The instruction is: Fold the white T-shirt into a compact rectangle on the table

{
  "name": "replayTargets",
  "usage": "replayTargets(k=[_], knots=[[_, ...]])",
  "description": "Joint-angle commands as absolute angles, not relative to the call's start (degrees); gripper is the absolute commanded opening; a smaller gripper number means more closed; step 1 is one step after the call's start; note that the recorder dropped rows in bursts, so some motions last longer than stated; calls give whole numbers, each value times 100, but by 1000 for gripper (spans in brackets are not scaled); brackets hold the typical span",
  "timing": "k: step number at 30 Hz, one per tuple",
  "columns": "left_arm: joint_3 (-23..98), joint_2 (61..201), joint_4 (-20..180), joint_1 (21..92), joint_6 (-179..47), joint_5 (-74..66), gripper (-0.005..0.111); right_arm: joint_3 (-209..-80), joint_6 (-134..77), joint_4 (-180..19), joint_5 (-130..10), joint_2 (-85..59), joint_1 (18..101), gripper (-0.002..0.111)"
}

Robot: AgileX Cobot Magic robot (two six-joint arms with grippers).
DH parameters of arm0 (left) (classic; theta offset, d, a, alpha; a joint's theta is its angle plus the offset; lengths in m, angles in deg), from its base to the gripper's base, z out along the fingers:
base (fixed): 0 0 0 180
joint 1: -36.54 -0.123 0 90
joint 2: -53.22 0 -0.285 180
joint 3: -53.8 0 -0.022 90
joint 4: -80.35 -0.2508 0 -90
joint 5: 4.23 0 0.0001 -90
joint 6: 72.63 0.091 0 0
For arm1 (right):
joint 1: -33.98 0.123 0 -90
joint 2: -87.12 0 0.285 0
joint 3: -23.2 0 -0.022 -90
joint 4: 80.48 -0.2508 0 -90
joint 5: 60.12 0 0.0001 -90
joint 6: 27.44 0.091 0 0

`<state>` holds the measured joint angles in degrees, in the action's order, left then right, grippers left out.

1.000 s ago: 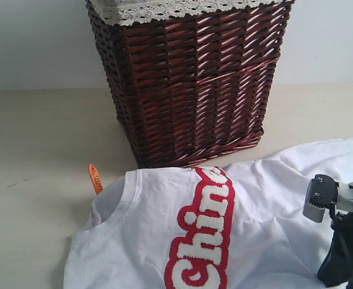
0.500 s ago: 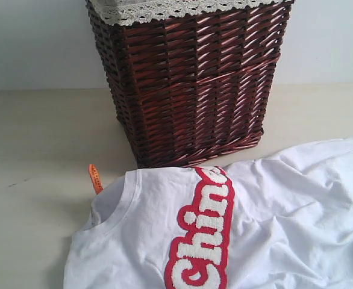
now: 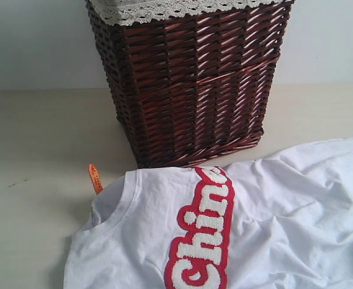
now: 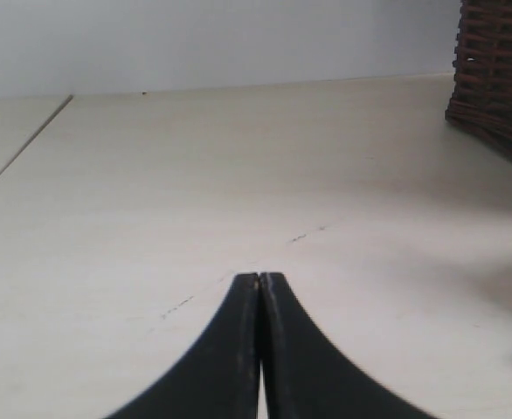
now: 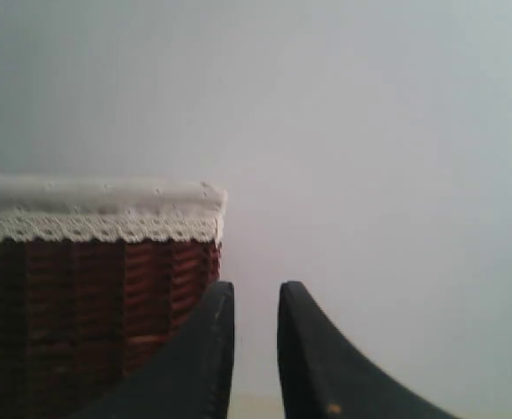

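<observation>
Lying rumpled on the counter (image 3: 38, 138), the white T-shirt (image 3: 285, 211) fills the lower right of the ext. view, spread loosely w/ soft creases & running off the bottom and right edges. Its collar end points left, w/ a small orange neck tag (image 3: 94, 178) sticking out onto bare counter just beside the neckline. Fuzzy white lettering (image 3: 203, 235) on a red outline band runs bottom to top across the chest, reading "Chin" before the shirt's upper edge cuts it off. Directly behind the shirt stands a dark red-brown wicker basket (image 3: 188, 84), upright, w/ white lace trim (image 3: 164, 9) along its rim; the shirt's upper edge sits at or just short of the basket's base, can't tell if touching. Left end effector (image 4: 260, 279): jaws pressed together, holding nothing, low over bare counter w/ a few dark specks (image 4: 304, 234) ahead & a corner of the basket well off to one side. Right end effector (image 5: 256, 292): jaws a little apart, pale wall (image 5: 370, 131) showing thru the narrow gap, raised about level w/ the basket's lace rim, which is near one jaw.
</observation>
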<state>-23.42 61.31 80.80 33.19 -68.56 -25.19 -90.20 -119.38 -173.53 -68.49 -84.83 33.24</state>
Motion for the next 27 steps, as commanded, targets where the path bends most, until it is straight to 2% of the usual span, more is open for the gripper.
replayTargets(k=[1, 6, 13, 27], knots=[[-2342, 6101, 8100, 3320, -6854, -2475, 0, -8536, -11984, -16953, -6749, -8509, 3334, 20], [-2342, 6101, 8100, 3320, -6854, -2475, 0, -7959, -11984, -16265, -6902, -8509, 3334, 20], [-2342, 6101, 8100, 3320, -6854, -2475, 0, -7959, -11429, -16454, -6610, -8509, 3758, 20], [-2342, 6101, 8100, 3320, -6854, -2475, 0, -7959, -11016, -16428, -6579, -8509, 3782, 20]])
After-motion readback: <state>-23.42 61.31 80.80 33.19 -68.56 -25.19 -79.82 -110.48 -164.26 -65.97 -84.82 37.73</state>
